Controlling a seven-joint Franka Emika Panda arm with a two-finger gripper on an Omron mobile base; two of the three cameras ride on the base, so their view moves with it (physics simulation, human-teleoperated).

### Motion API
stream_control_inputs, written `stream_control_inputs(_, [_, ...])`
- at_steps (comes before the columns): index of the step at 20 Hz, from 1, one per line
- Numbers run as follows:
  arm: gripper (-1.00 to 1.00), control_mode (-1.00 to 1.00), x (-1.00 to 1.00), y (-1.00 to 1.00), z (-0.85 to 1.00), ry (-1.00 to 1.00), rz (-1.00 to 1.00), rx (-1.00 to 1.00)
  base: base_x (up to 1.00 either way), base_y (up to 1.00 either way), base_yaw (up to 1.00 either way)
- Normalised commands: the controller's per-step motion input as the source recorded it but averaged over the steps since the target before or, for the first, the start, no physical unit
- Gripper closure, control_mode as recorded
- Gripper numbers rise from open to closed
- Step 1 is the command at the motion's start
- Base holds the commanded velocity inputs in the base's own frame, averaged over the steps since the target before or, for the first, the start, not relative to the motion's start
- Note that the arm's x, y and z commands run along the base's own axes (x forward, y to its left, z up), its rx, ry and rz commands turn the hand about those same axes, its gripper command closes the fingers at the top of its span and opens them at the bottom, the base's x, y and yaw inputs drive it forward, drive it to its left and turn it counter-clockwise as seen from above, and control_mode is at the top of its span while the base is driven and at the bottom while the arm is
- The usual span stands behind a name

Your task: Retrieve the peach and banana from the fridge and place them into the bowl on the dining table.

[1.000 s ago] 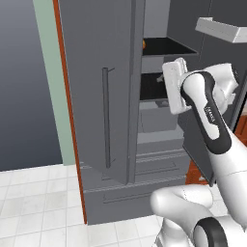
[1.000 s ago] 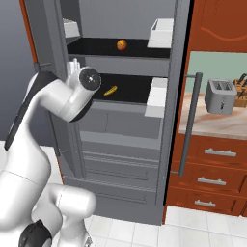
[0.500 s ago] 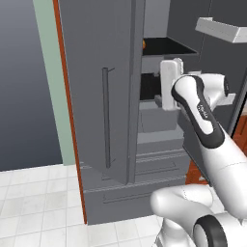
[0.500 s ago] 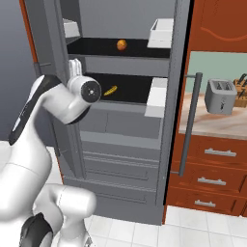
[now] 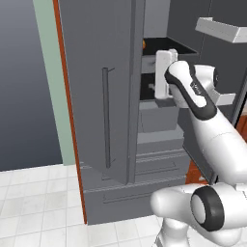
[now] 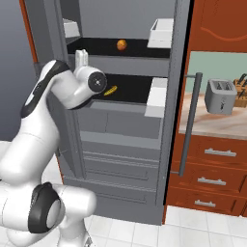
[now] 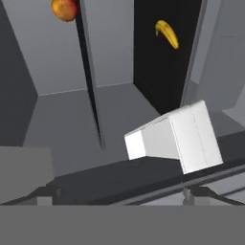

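Inside the open fridge [image 6: 130,144], the peach [image 6: 122,45] sits one shelf above the banana [image 6: 111,90]; the jaws are spread, holding nothing.

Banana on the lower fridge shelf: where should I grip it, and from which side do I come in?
Grip the banana across its middle, probably the easiest span for the open gripper. It lies flat on the dark shelf, so come in through the fridge's open front, jaws straddling the curve. The peach sits one shelf up, clear of that path.

Home kitchen, open grey fridge [image 6: 144,144], toaster [image 6: 220,96] on counter, wood drawers [image 6: 212,169], tile floor [image 5: 34,207]
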Motion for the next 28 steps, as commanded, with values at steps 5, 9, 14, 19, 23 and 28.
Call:
stream_control_inputs(5, [-1.0,-1.0,0.58,0.0,0.0,0.0,0.0,0.0,0.0,0.0,0.0])
stream_control_inputs(9, [-1.0,-1.0,0.51,0.0,0.0,0.0,0.03,0.0,0.0,0.0,0.0])
stream_control_inputs(14, [-1.0,-1.0,0.37,0.02,0.0,0.0,0.13,0.02,0.0,0.0,0.0])
stream_control_inputs(19, [-1.0,-1.0,0.37,0.16,0.0,0.0,0.17,0.02,0.0,0.0,0.0])
stream_control_inputs(23, [-1.0,-1.0,0.4,0.43,0.0,0.0,0.09,0.0,0.0,0.0,0.0])
stream_control_inputs(28, [-1.0,-1.0,0.05,0.6,0.0,-0.03,0.06,0.0,0.0,0.0,0.0])
